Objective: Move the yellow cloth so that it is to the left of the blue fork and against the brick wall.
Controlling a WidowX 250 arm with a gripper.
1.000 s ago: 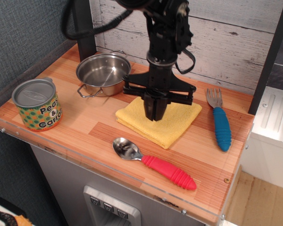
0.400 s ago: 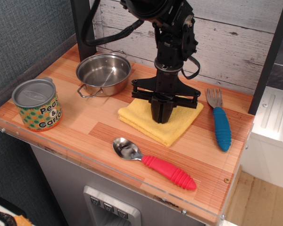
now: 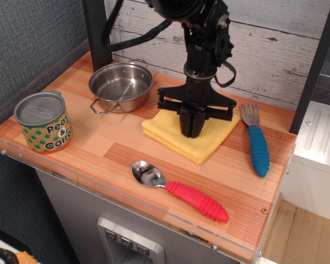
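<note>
The yellow cloth (image 3: 170, 133) lies folded on the wooden tabletop, between the steel pot and the blue fork (image 3: 257, 141). Its right corner lies close to the fork's tines. My gripper (image 3: 192, 132) points straight down with its fingertips shut on the middle of the cloth, pressed against it. The fork lies to the right, blue handle toward the front, tines toward the plank wall (image 3: 264, 52). A narrow strip of bare wood shows between the cloth's back edge and the wall.
A steel pot (image 3: 121, 85) stands at the back left. A Peas & Carrots can (image 3: 43, 122) stands at the front left. A red-handled spoon (image 3: 179, 190) lies in front of the cloth. A dark post (image 3: 96, 33) stands behind the pot.
My gripper has moved to the right and back toward the wall, dragging the cloth with it. The cloth now lies nearer the fork and the planks.
</note>
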